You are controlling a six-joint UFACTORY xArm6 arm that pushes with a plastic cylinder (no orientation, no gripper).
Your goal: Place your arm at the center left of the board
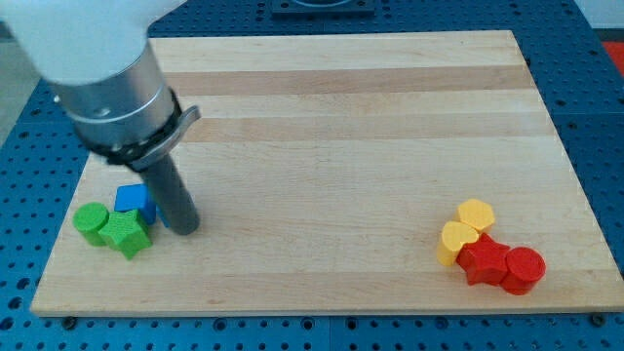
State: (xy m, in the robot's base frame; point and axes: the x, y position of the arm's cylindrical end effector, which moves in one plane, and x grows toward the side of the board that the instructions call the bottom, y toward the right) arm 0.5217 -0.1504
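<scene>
The arm's dark rod tip point(184, 228) rests low on the wooden counter point(341, 117), beside a blue block point(134, 199); no claw fitted. Next: slide toward mid-left edge.

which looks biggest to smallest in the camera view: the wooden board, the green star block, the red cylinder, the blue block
1. wooden board, by far the largest.
2. green star block and red cylinder: they look about alike, so I won't rank them.
3. blue block shows smallest, but my tip and the green blocks partly hide it.
</scene>
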